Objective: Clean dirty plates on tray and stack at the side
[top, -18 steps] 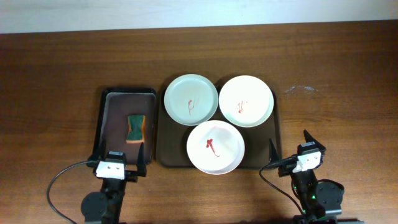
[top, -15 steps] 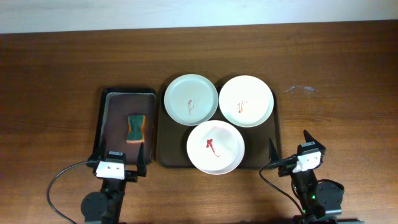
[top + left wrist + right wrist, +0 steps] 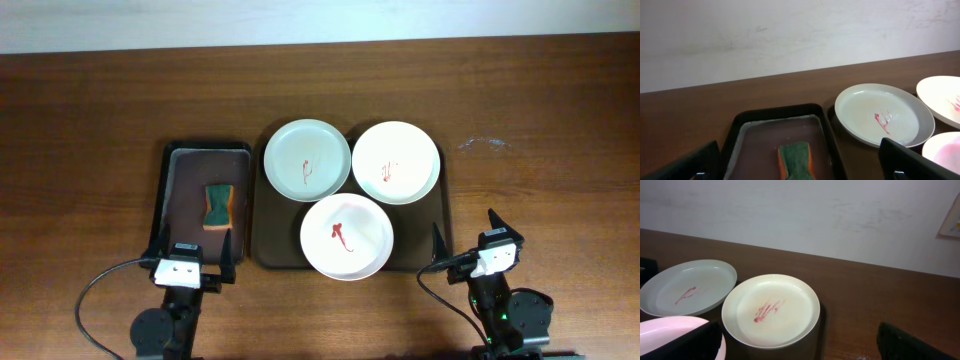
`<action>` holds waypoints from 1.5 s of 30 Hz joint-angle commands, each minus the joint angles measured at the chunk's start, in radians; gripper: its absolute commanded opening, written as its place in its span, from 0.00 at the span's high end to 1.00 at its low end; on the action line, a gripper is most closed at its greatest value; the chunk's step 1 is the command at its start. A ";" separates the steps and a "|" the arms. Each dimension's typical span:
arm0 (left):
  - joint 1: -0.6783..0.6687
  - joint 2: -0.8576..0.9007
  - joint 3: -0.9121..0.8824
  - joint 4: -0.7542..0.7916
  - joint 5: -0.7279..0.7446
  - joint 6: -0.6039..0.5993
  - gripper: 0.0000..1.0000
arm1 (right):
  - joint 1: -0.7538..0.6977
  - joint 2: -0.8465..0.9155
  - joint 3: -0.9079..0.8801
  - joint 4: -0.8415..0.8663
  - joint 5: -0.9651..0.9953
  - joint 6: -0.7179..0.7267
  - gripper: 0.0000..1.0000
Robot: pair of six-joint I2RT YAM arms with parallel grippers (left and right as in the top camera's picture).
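Sitting midway along the counter's front edge, the dark brown tray (image 3: 268, 225), rounded at its corners, carries three glossy shallow plates, each smeared red: a greenish plate (image 3: 307, 160) and a white plate (image 3: 396, 162) on its far side, and a third plate (image 3: 346, 237) nearest the front. Toward the counter's left edge, a narrow black tray (image 3: 178, 190) holds a waisted green-orange sponge (image 3: 218, 205). The left gripper (image 3: 192, 250) and right gripper (image 3: 466, 235) hover at the front edge, jaws spread wide and empty.

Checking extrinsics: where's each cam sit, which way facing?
Overhead: above table, looking straight down; left tool and right tool at near edge.
Left wrist: low on left arm, facing wall over sponge; own fingers in bottom corners.
Right wrist: low on right arm, facing wall over cream plate; fingers likewise.
Shared: greenish plate in all.
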 commanded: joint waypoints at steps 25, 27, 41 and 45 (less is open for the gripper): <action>-0.005 0.278 0.303 -0.278 -0.049 -0.037 0.01 | 0.005 0.267 0.241 -0.164 -0.016 0.132 0.01; -0.005 0.385 0.378 -0.322 -0.049 -0.037 0.01 | 0.005 0.377 0.331 -0.208 -0.044 0.132 0.01; -0.005 1.149 0.993 -0.735 0.012 -0.037 0.01 | 0.005 1.108 0.987 -0.789 -0.215 0.019 0.01; -0.005 1.205 0.992 -0.587 0.012 -0.037 0.01 | 0.005 1.118 0.987 -0.759 -0.261 0.019 0.01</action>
